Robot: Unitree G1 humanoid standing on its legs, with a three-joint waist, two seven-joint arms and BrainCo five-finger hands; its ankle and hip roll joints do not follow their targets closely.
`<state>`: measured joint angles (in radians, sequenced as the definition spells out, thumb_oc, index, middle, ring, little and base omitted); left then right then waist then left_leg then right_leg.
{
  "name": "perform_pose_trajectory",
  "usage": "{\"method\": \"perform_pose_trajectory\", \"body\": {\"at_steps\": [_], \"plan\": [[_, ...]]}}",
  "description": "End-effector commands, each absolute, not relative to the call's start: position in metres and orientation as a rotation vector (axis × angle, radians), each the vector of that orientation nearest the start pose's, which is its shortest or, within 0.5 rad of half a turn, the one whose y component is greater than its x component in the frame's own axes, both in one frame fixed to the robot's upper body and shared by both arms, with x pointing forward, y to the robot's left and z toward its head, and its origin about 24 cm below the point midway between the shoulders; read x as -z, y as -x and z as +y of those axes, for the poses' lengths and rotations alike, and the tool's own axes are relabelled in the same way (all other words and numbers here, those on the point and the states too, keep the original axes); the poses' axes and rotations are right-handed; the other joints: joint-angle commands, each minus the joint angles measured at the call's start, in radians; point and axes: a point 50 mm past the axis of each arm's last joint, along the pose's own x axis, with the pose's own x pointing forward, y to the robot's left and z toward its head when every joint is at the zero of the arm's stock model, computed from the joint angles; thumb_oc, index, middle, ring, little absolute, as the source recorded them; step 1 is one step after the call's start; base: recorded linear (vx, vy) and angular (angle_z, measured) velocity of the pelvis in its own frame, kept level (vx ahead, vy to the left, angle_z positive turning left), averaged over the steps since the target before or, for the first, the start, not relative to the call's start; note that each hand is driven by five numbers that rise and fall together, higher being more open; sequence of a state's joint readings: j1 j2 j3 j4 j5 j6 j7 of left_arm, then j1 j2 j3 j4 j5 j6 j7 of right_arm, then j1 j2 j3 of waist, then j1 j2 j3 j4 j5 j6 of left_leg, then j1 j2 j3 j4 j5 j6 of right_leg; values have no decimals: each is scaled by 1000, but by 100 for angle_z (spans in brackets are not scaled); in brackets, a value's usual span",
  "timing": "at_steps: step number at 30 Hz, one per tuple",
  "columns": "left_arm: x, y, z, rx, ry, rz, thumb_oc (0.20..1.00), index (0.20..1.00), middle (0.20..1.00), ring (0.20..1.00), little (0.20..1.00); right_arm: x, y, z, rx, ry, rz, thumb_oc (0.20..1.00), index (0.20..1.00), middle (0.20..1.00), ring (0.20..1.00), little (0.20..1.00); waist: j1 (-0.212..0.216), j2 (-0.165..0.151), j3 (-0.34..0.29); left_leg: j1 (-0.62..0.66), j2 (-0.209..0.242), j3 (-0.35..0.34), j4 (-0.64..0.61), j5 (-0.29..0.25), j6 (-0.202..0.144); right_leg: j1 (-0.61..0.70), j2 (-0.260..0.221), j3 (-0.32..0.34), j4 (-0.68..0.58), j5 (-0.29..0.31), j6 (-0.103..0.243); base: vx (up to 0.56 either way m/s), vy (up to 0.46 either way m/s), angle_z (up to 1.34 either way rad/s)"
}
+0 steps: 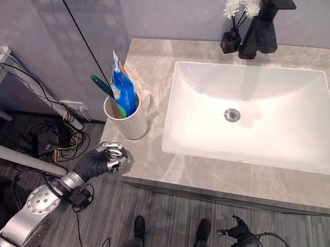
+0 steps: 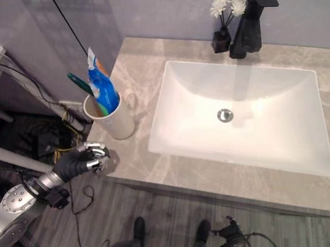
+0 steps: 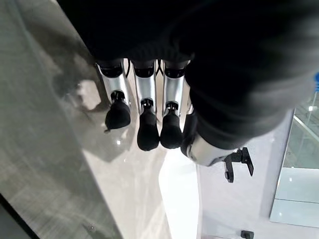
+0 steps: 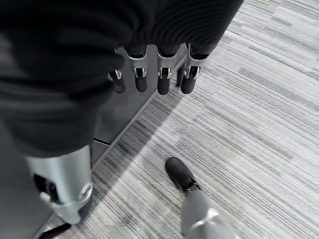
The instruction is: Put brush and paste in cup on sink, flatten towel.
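Hanging low over the floor, the right hand is loosely spread and empty. Up at the counter's front edge the left hand is curled on nothing. Just beyond its fingertips stands the cream cup, probably stiff, smooth and tippable, best gripped round its body. Inside lean the blue paste tube, soft-looking, and the slim green brush. No towel is visible.

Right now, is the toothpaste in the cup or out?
In: the blue toothpaste tube stands in the white cup beside the green toothbrush.
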<state>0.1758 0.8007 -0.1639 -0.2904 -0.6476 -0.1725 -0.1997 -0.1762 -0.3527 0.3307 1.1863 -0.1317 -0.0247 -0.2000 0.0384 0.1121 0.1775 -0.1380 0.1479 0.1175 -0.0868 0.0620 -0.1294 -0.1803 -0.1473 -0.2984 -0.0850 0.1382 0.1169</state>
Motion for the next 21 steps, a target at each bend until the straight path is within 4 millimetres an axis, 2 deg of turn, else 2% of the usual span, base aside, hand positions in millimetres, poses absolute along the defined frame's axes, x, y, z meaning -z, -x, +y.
{"method": "perform_pose_trajectory", "body": {"at_steps": [1,21], "plan": [[-122,-218,215,430,-136,-241,200,200,200,200,200,112,-193,-262,63,757,860,1000,1000,1000,1000,1000,-16,-7,36,-8,25,6,0,77,-24,0,-16,41,109,-96,23,0,0,0],[-129,-226,225,352,-169,-284,200,200,200,200,200,106,-203,-262,97,720,819,1000,1000,1000,1000,1000,-29,18,55,-17,28,27,0,86,-28,-44,-15,68,132,-106,20,8,0,-2]]}}
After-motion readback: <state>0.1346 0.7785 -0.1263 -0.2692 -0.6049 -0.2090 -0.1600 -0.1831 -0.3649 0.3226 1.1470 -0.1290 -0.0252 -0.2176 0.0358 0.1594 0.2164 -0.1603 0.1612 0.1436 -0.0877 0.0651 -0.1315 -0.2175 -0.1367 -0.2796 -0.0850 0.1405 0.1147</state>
